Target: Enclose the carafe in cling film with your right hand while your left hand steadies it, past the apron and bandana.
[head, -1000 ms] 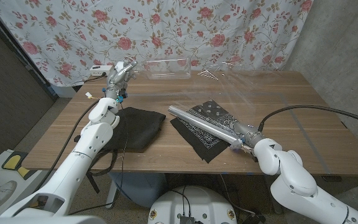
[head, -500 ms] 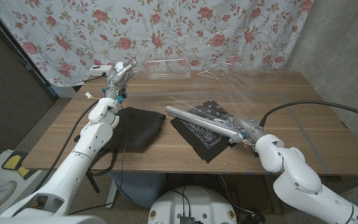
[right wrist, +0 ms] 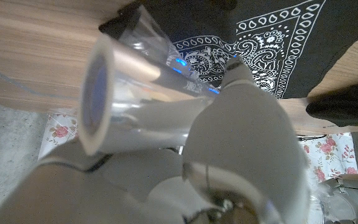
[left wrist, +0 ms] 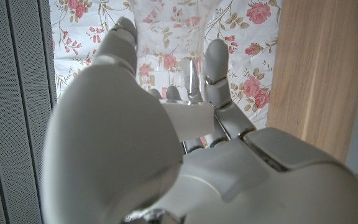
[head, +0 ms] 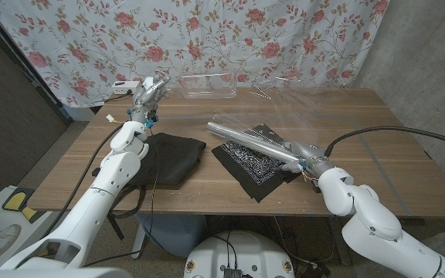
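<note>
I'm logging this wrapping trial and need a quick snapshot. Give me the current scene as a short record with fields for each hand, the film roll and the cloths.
left hand: at the table's far left, holding a clear, shiny object, likely the carafe
right hand: grips the cling film roll
cling film roll: raised, angled over the bandana
bandana: black, paisley print, spread on the table
apron: dark cloth, left of the bandana

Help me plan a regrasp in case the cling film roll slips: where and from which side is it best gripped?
Probably at its near end, where the right hand holds the cling film roll now. The tube is long and slim, angled up over the bandana, its far end free. Come from the robot's right, fingers wrapping across the tube, away from the loose film.
</note>
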You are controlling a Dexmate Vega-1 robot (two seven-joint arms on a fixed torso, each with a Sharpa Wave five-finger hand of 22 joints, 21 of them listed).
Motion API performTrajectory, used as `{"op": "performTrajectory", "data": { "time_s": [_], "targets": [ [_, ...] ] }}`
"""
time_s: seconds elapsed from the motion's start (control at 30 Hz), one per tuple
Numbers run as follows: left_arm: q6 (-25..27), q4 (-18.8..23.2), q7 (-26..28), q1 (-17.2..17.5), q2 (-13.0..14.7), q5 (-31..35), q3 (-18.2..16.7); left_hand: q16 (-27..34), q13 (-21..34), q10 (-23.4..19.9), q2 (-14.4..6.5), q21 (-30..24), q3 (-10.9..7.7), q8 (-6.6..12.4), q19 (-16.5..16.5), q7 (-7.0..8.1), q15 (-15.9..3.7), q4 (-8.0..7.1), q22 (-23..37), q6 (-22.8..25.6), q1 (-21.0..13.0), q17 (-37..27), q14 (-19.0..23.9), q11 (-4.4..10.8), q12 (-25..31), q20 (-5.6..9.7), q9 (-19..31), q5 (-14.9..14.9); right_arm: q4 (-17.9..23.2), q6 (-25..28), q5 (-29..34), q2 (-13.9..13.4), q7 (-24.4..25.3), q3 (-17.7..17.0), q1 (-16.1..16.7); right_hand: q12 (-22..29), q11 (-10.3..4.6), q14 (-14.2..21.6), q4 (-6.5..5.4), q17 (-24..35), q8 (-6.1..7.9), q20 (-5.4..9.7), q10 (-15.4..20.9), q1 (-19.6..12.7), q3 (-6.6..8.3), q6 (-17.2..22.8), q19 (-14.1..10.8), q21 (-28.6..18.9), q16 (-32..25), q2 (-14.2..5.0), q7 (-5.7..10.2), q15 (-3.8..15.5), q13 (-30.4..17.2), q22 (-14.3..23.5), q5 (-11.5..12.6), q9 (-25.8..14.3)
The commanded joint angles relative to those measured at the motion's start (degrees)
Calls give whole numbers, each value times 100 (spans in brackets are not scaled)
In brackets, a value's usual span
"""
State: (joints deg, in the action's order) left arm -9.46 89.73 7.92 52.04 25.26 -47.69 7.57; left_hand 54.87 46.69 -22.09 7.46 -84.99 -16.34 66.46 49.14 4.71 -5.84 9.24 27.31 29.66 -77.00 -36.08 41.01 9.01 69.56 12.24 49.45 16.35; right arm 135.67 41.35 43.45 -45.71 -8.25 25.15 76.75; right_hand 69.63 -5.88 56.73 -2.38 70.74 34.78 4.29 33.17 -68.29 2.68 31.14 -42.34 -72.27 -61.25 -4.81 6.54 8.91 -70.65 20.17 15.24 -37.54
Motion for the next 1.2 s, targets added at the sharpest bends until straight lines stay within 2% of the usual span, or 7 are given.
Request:
{"op": "performTrajectory", "data": {
  "time_s": [0.03,0.17,0.33,0.63,0.97,1.2],
  "targets": [
    [16,-53,2,-54,-13,17,38,2695,8,-8,-1562,-19,-60,259,17,24,-321,6,1,27,-1512,-22,343,30,44,49,-7,53,-89,-170,-305,-26,217,-111,22,1066,-426,-163,-344,34,50,513,476,916,-41,229,41,-8,-722,-534,170,330,-24,-188,-178,-21],
    [15,-61,2,-61,-10,21,44,2701,12,-11,-1564,-26,-62,274,20,42,-345,5,3,34,-1509,-40,321,38,54,48,-9,55,-81,-156,-360,-48,223,-129,18,1051,-460,-307,-657,28,62,472,260,1285,24,304,8,119,-836,-636,166,329,58,-454,-182,26],
    [7,-59,-15,-62,-13,-1,36,2703,5,-7,-1561,-25,-65,290,14,46,-334,10,-7,26,-1510,-33,322,33,58,48,-12,57,-71,-127,-404,-102,210,-162,-3,1158,-474,-353,-799,29,89,453,296,1492,109,377,-26,179,-907,-700,155,328,-2,-549,-150,35],
    [30,-2,-32,-5,-3,-99,-30,2699,5,-1,-1562,-32,-70,307,7,48,-334,10,-11,1,-1506,-27,303,35,71,48,-24,58,-78,3,-344,-187,203,-151,-44,1232,-469,-387,-811,30,100,437,298,1614,169,407,-32,201,-968,-655,136,329,-10,-570,-127,43],
    [18,36,-93,63,13,-143,-68,2726,0,-2,-1565,-38,-75,337,0,52,-329,9,-17,4,-1503,-37,322,31,87,48,-45,61,-7,152,-456,-304,303,-446,107,1229,-480,-434,-784,27,105,424,215,1734,237,414,-25,205,-1050,-626,155,329,50,-613,-102,48],
    [50,68,-166,108,19,-246,-122,2716,19,14,-1561,-41,-77,363,-5,55,-332,14,-24,-10,-1504,-3,330,36,106,48,-45,60,37,245,-455,-422,310,-515,108,1308,-488,-457,-800,27,123,422,259,1839,282,456,-26,219,-1108,-635,139,329,8,-635,-85,54]
  ]
}}
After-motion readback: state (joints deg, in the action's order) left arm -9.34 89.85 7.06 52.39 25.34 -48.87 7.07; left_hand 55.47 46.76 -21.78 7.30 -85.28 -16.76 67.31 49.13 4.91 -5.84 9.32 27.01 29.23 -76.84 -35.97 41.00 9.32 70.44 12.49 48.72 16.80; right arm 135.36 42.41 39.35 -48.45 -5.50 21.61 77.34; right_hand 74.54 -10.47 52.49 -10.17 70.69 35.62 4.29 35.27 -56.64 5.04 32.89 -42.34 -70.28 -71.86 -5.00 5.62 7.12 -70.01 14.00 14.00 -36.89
